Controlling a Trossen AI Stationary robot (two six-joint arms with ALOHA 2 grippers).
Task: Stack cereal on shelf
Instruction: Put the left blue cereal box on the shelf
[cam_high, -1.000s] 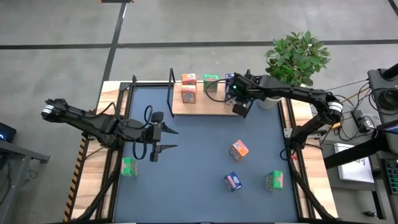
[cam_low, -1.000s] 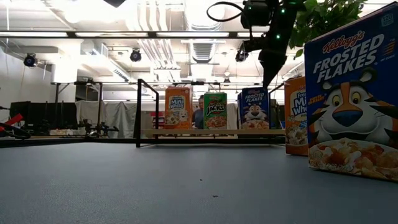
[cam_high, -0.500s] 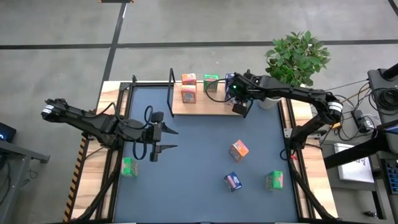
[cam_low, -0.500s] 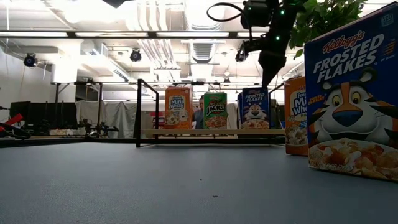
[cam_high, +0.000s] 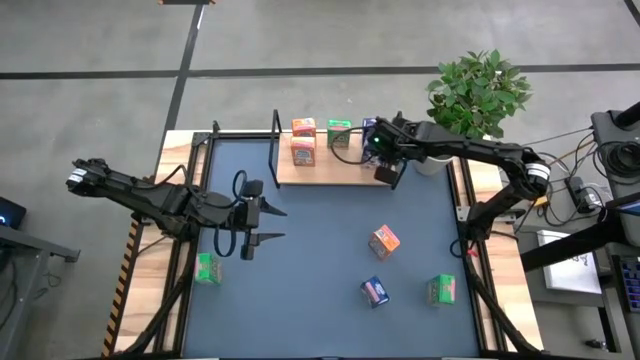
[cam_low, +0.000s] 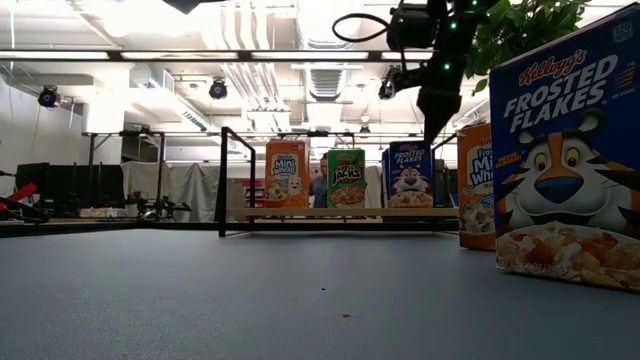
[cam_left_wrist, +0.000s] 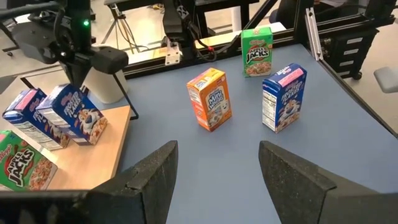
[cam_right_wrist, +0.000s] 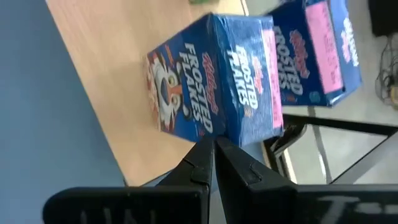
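The shelf (cam_high: 330, 172) is a light-wood board with black posts at the table's far edge. On it stand two orange boxes (cam_high: 303, 150), a green box (cam_high: 339, 132) and two blue boxes (cam_right_wrist: 211, 74). My right gripper (cam_right_wrist: 214, 144) is shut and points down just above the nearer blue box (cam_low: 408, 175) at the shelf's right end; I cannot tell whether it touches. An orange box (cam_high: 384, 240), a blue box (cam_high: 375, 291) and a green box (cam_high: 441, 289) stand on the table. My left gripper (cam_high: 272, 224) waits open at mid-left.
Another green box (cam_high: 207, 268) lies on the blue table just inside its left edge, near the left arm. A potted plant (cam_high: 478, 92) stands just past the shelf's right end. Bare blue table (cam_high: 310, 290) lies between the left gripper and the loose boxes.
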